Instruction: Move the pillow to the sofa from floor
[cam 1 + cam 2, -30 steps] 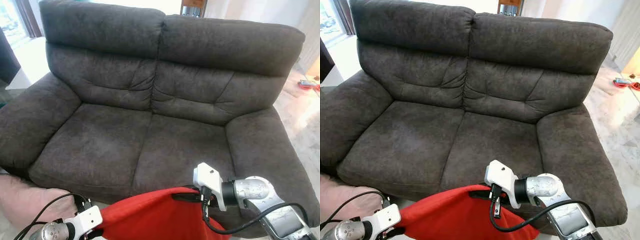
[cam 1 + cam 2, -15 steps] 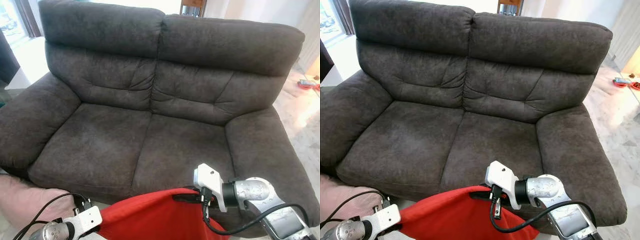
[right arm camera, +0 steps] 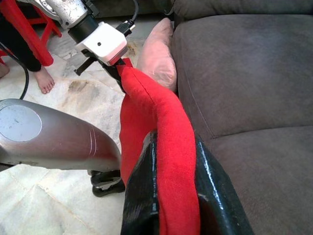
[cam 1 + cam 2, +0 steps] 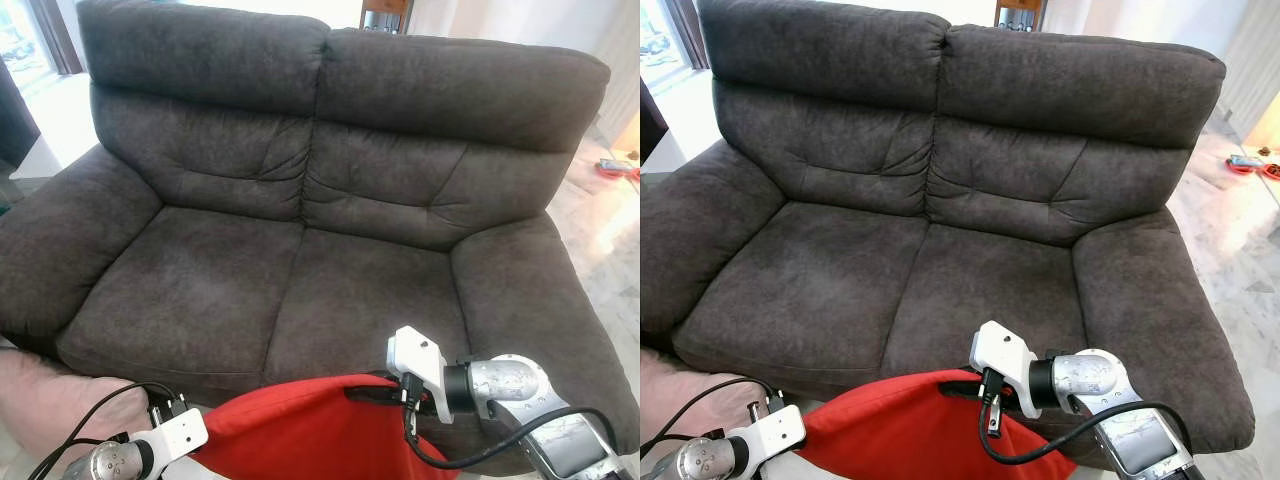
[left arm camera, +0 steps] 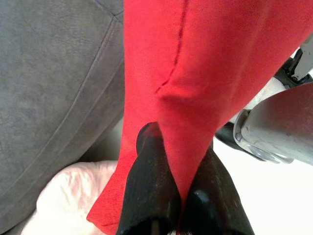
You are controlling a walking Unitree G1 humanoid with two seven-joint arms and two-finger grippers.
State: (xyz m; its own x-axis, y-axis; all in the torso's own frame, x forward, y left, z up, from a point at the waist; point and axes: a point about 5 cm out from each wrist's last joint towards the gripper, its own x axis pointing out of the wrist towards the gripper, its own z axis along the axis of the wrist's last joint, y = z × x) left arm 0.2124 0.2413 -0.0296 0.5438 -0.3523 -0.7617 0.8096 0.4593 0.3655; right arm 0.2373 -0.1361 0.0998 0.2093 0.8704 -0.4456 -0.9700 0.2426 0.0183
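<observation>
Nearest to us, we hold the red pillow (image 4: 300,435) off the floor between both end effectors, just in front of the sofa's front edge. Our left end effector (image 5: 168,196) is clamped on 1 corner of the pillow, the red fabric pinched between its 2 black fingers (image 5: 146,191). Our right end effector (image 3: 171,196) grips the opposite edge, with the cushion's thick seam squeezed between its fingers. In the head views the pillow hangs as a red sheet stretched between the 2 white wrist housings, its top edge about level with the sofa's seat front.

Beside the left arm, a pale pink cushion (image 4: 45,400) lies low against the sofa's left front corner, near the floor. In the right wrist view this pink cushion leans against the side of the sofa, and a person's bare foot (image 3: 45,81) stands on the tiled floor (image 3: 73,88) next to a red frame.

Beyond the pillow is the dark grey sofa (image 4: 330,200), a 2-seat piece with 2 seat cushions, 2 back cushions and padded armrests.

Farther back, to the right of the sofa, light marble-like floor shows with a small red object (image 4: 615,168) lying on it. A window (image 4: 25,40) sits at the far left behind the sofa.
</observation>
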